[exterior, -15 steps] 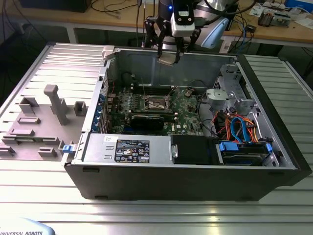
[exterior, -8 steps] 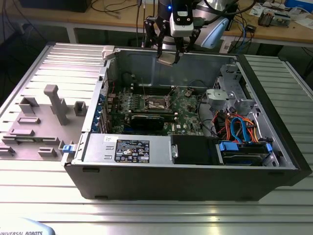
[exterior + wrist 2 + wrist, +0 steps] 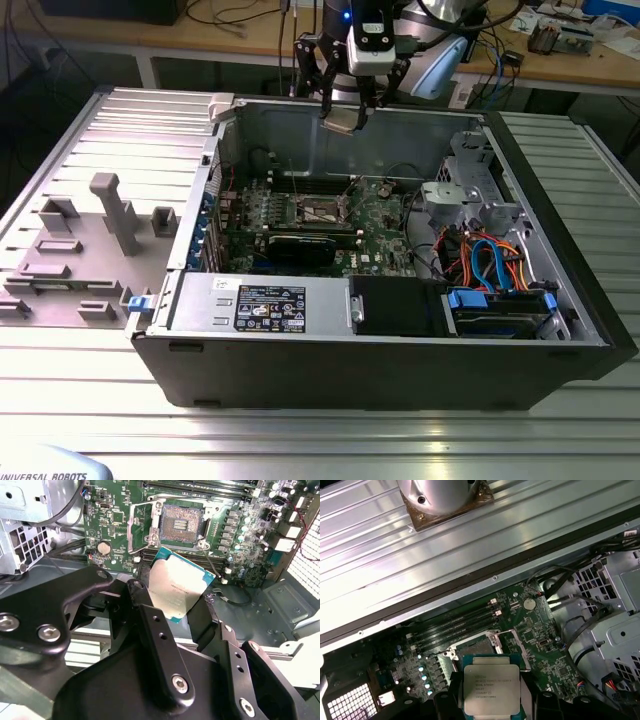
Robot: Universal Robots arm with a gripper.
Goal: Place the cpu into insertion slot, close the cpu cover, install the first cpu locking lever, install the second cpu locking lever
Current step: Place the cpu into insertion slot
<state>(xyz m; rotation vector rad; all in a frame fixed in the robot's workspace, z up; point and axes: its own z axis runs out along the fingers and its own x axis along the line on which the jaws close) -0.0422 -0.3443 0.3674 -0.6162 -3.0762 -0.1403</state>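
Ribbed metal counter, with an open computer case lying on its side on it. Gripper hangs above the open case, closed narrowly onto the cpu. Black fingers press two opposite edges; the metal top and green rim show between them in both wrist views. Chip sits tilted in the grasp in the second wrist view, one corner pointing toward the board.

Handling, as a judgement: light, stiff, flat, smooth-topped, likely slippery at the edges. The underside contacts and the slot's pins look fragile, so hold by the edges, never the underside, and use no force.

Below and just beyond the gripper, apart from the chip, lies the insertion slot, its dark centre bare, nothing seated. Cpu cover stands swung open beside the slot, off its centre.

Farther out: green motherboard, long memory slots, then cables toward the case's far end.
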